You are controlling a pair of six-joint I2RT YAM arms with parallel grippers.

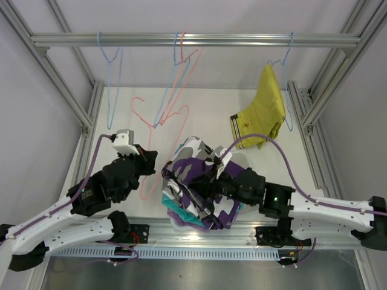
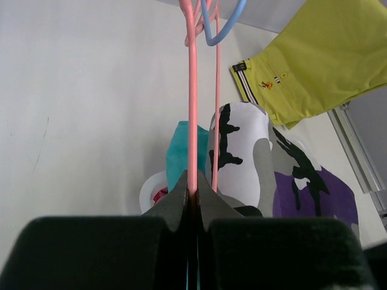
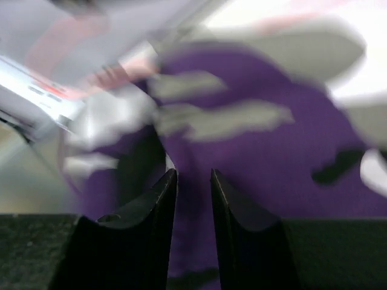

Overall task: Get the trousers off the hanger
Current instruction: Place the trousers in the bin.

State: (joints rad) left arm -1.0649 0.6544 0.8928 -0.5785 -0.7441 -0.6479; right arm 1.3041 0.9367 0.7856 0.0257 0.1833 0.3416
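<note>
Evidently to steady it, the left end effector [image 2: 192,196] clamped the pink hanger [image 2: 192,109]; the right end effector [image 3: 193,199], jaws narrowly apart, hovered over purple camouflage trousers [image 3: 266,139] piled on the surface [image 1: 121,115]; mustard trousers [image 1: 266,106] hung beyond.

Top external: fixed high behind the arm bases, looking down over the table [image 1: 121,115] toward the rail [image 1: 193,40] at 12 o'clock; farthest, widest view.
Left wrist: low and close; left gripper [image 2: 193,184] at its 6 o'clock edge; sights along the pink hanger [image 2: 192,109] toward roughly 1 o'clock of the table; shares hanger, mustard trousers [image 2: 326,60] and purple camouflage trousers [image 2: 308,193] with top external.
Right wrist: nearest, blurred; right gripper [image 3: 193,175] at 6 o'clock; faces roughly 9 o'clock; shares the purple camouflage trousers and pink hanger.
</note>
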